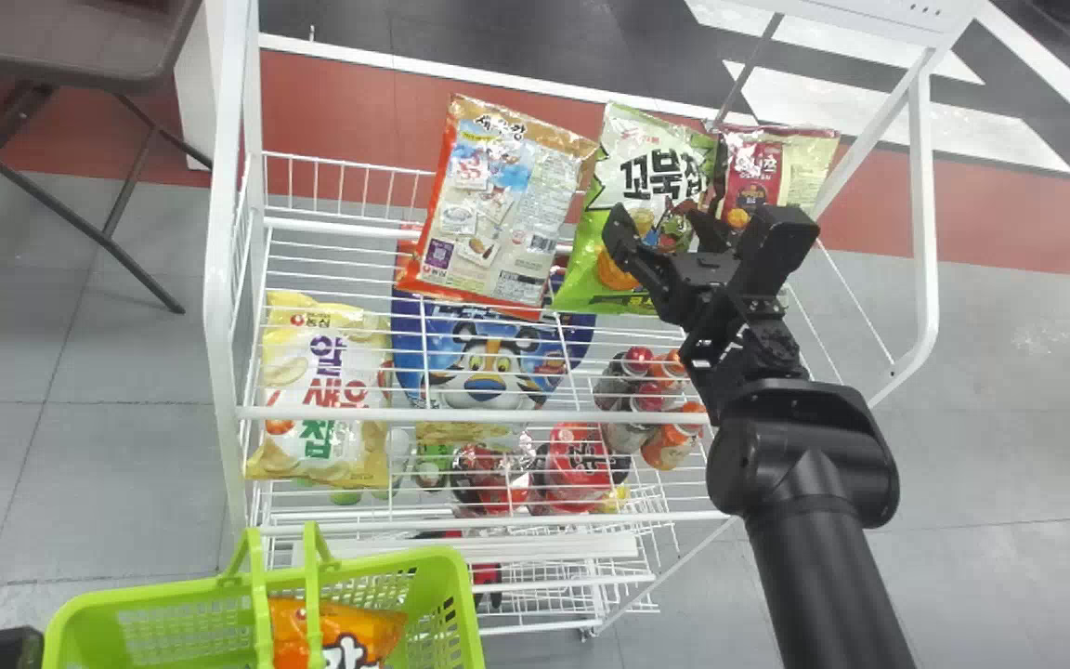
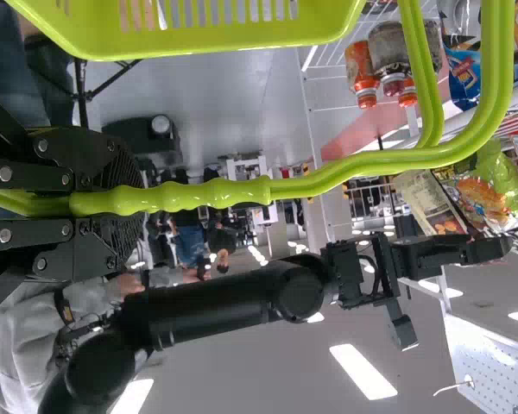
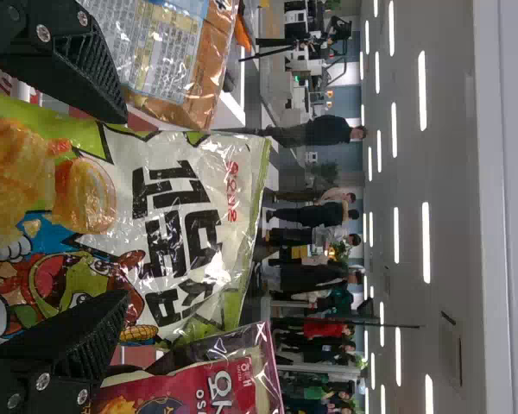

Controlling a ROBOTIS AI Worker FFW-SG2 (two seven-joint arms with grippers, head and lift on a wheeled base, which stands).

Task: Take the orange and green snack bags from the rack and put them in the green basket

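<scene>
A blue tiger bag (image 1: 482,370) lies between a yellow bag (image 1: 323,395) and some small bottles (image 1: 650,400).

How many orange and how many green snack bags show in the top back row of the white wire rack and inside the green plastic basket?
Orange: 2 (glossy orange plastic bag in the green plastic basket; orange-edged rectangular plastic bag in the white wire rack)
Green: 1 (green-and-white plastic bag in the rack)
Total: 3
</scene>
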